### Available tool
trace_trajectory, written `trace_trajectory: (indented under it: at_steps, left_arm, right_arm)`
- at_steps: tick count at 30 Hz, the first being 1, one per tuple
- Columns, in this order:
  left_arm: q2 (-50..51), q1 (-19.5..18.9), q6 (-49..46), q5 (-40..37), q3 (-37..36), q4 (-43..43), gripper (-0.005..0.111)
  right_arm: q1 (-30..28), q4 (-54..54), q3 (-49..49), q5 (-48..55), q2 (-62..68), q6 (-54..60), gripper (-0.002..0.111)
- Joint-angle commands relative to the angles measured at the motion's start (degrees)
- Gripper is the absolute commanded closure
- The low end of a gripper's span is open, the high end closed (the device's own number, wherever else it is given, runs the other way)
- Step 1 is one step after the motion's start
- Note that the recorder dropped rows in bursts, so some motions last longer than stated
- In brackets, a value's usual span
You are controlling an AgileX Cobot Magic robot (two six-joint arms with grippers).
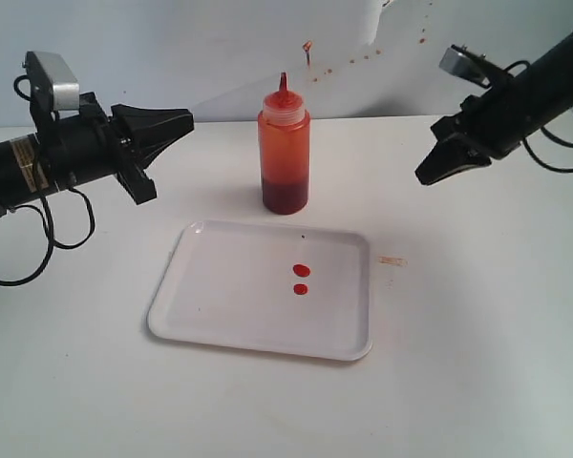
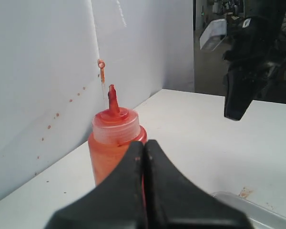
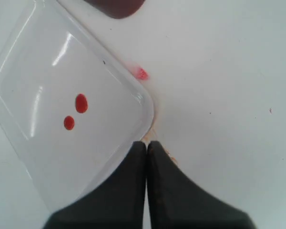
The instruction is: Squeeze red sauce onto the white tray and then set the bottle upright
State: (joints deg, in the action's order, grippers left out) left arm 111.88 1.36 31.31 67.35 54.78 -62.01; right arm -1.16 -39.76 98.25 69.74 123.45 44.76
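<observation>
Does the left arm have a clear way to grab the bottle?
Probably yes. Nothing stands between the left gripper and the upright bottle, but the gripper is shut and must open first.

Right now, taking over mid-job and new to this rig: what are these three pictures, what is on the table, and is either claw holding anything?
The machine is two black arms, each ending in a two-fingered claw. The wide picture comes from a camera off the arms: the left gripper reaches in from the left, the right gripper from the right. The other two pictures come from cameras on the wrists, each looking along its own claw's fingers. On the table the bottle stands upright, nozzle up, with dark red fill in its lower part. Nearer the camera lies the white tray, with two drops of red sauce on it. Both claws are shut, hang above the table and hold nothing; neither touches the bottle.
</observation>
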Motion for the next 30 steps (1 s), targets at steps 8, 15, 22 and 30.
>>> trace_trajectory:
  at_steps: [8,15,22,30]
  left_arm:
    - [-0.6,-0.1,1.1,2.3,-0.5,2.6,0.107]
    - [-2.7,-0.1,4.6,1.4,-4.9,12.9,0.107]
    - [-19.9,0.0,2.0,-4.3,-18.6,18.2,0.107]
    - [-41.0,0.0,1.4,-10.9,-31.1,19.1,0.107]
  right_arm:
    - [-2.9,3.7,-18.6,-18.1,-35.7,0.6,0.108]
    - [-2.9,3.8,-41.4,-43.4,-60.7,3.6,0.108]
    - [-2.7,-7.4,-55.7,-56.9,-77.6,4.1,0.108]
    - [-2.7,-7.5,-59.1,-55.2,-84.7,3.6,0.108]
